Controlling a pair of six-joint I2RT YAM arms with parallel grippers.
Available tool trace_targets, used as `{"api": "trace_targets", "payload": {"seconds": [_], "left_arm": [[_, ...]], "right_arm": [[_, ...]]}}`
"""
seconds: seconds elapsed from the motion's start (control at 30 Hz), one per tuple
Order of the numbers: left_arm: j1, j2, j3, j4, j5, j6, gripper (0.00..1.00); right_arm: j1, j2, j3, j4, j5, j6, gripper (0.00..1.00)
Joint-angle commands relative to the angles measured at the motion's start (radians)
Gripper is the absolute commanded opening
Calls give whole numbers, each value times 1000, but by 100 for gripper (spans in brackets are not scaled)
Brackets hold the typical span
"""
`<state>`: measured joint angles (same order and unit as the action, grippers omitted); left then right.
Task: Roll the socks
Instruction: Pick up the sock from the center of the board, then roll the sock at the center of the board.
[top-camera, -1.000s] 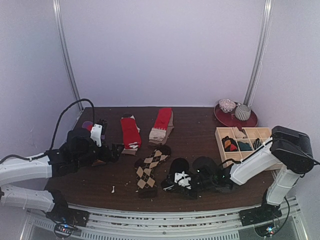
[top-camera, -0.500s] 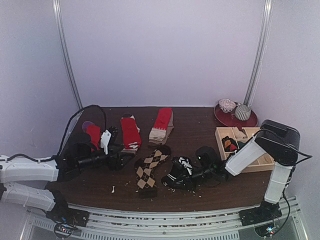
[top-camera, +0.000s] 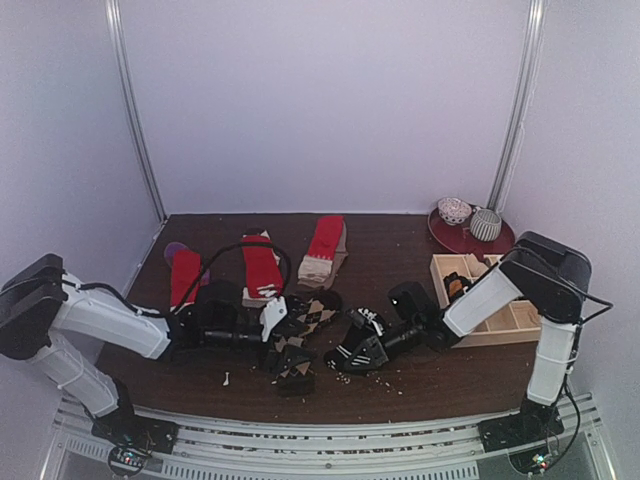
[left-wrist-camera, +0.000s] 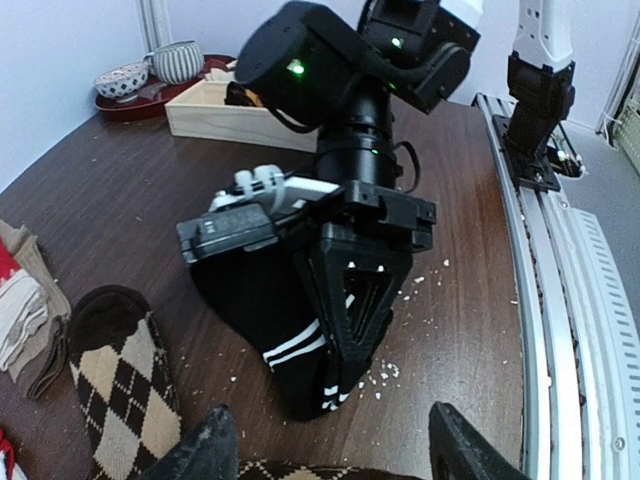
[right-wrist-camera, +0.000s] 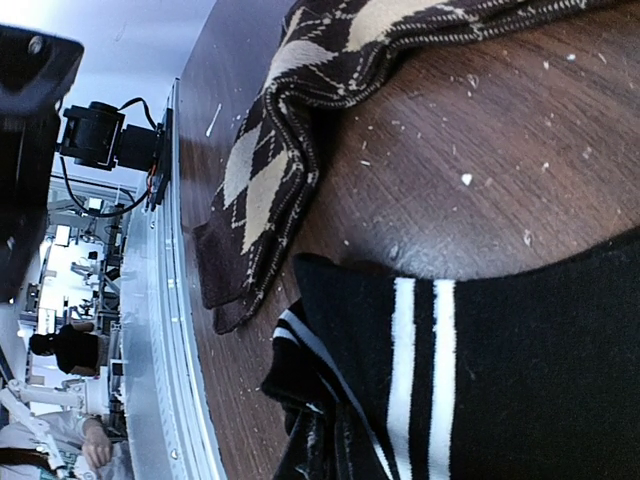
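Observation:
A black sock with white stripes (top-camera: 352, 355) (left-wrist-camera: 250, 300) (right-wrist-camera: 530, 380) lies bunched at the table's front centre. My right gripper (top-camera: 368, 340) (left-wrist-camera: 336, 375) (right-wrist-camera: 345, 450) is shut on its striped end. Just left of it lies the brown-and-beige argyle sock (top-camera: 320, 310) (left-wrist-camera: 115, 380) (right-wrist-camera: 290, 110). My left gripper (top-camera: 285, 335) (left-wrist-camera: 335, 450) is low over the argyle sock's middle. Its jaws stand apart, with the sock's edge showing between the fingertips (left-wrist-camera: 210, 450). Red socks (top-camera: 260, 265) (top-camera: 325, 245) (top-camera: 186, 272) lie flat farther back.
A pale wooden grid tray (top-camera: 505, 337) (left-wrist-camera: 220, 112) holding rolled socks sits at the right, partly behind my right arm. Behind it a red plate (top-camera: 445, 238) carries two bowls. White crumbs dot the wood. The metal rail (left-wrist-camera: 545, 300) runs along the near edge.
My left arm has swung from the table's left side to the argyle sock, its jaws narrowing. My right gripper has closed on the black sock.

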<state>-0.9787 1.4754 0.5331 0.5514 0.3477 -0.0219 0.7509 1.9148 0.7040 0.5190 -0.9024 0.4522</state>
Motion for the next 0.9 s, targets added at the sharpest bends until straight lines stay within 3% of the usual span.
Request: {"api": "trace_targets", "payload": {"seconds": [0.0,0.17,0.33,0.87], "left_arm": [[-31,85,53,89,51,73,64],[-57,184,106,88,51,110,60],[-69,283,128,103,89,188,45],[-71,446,168,214,32,211,48]], "right_arm": [[-22,66,30,-279,62,-19,4],[-24,79,64,-353,49,-47,4],[-25,83,73,-355,31,-53,4],[-37,92,67,-367,-24,-93,4]]}}
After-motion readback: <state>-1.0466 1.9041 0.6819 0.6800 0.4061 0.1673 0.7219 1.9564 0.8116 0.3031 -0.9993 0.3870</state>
